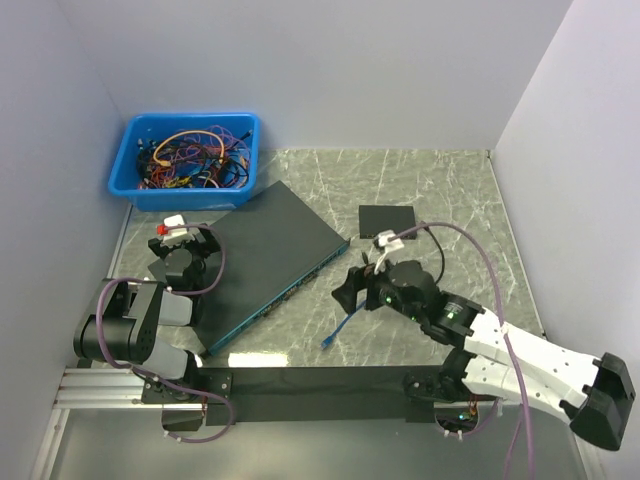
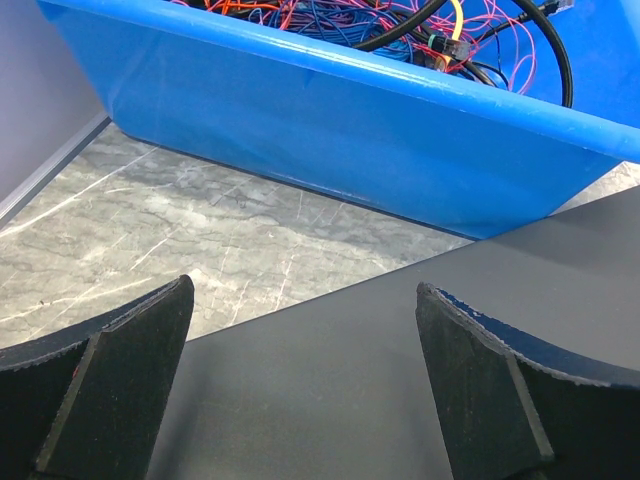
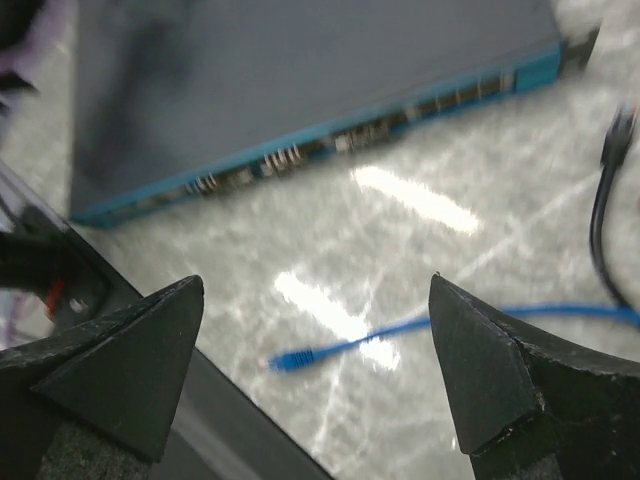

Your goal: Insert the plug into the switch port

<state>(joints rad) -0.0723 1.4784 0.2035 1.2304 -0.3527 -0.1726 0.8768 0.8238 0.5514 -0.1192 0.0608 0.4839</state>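
Plug, blue, on slim blue cable; left end effector, right end effector both apart.

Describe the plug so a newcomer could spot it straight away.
Start at the flat network switch lying diagonally on the marble table. Off its port side lies a thin blue cable; the plug is its near end. Unlike the tangle in the blue bin, it lies out on the marble.
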